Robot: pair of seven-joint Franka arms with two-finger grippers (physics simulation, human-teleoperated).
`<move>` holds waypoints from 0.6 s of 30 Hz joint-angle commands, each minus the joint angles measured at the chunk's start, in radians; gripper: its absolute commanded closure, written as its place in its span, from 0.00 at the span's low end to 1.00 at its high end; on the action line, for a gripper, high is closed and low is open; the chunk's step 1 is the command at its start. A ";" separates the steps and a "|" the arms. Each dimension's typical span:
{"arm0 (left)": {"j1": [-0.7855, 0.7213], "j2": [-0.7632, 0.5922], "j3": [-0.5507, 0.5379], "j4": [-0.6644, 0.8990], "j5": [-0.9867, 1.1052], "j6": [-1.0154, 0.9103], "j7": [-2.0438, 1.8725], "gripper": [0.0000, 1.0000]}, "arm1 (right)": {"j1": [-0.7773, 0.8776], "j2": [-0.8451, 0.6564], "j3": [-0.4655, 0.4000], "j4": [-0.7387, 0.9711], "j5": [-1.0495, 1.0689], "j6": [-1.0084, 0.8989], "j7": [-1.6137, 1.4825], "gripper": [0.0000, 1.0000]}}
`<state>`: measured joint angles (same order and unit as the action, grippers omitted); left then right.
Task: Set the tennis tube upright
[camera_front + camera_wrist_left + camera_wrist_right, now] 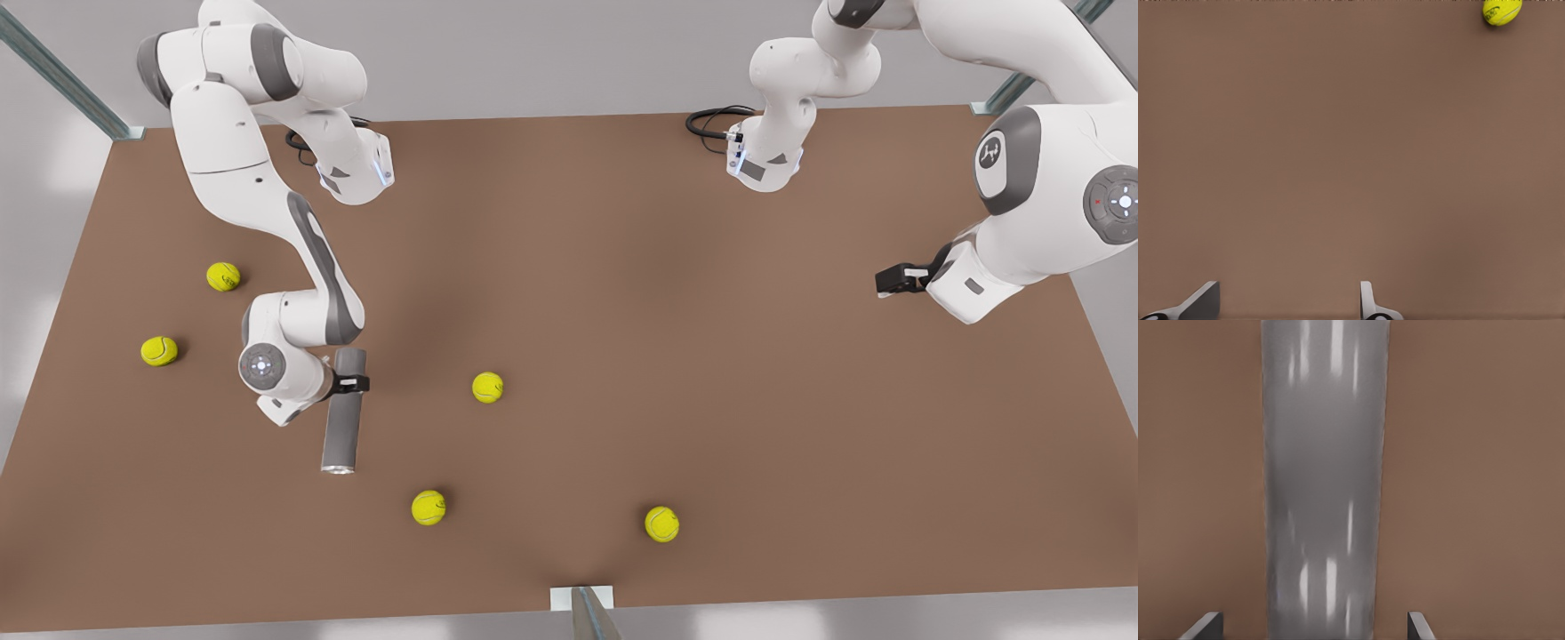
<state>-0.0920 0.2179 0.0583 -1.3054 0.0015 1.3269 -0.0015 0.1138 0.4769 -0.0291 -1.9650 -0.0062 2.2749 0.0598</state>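
The right gripper [353, 384] hovers above the tennis tube [343, 413], fingers spread, not visibly clamping it; the tube lies flat on the brown table [711, 356]. The left gripper [889, 283] hangs open above bare table, its arm waiting. Tennis balls [487, 388] lie scattered.

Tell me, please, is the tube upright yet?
No. The tube lies flat on the table, below the right gripper's open fingers.
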 commanded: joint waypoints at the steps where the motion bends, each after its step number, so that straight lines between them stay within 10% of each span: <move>1: 0.000 0.000 0.000 0.000 0.000 0.000 0.000 0.00 | 0.000 0.000 0.000 0.000 0.000 0.000 0.000 0.00; 18: -0.002 0.009 0.000 0.000 0.000 0.000 0.000 0.00 | -0.006 0.097 -0.002 0.045 0.009 0.089 0.003 0.00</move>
<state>-0.0936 0.2271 0.0583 -1.3054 0.0015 1.3269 -0.0015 0.1076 0.5781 -0.0303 -1.9206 0.0051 2.3653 0.0629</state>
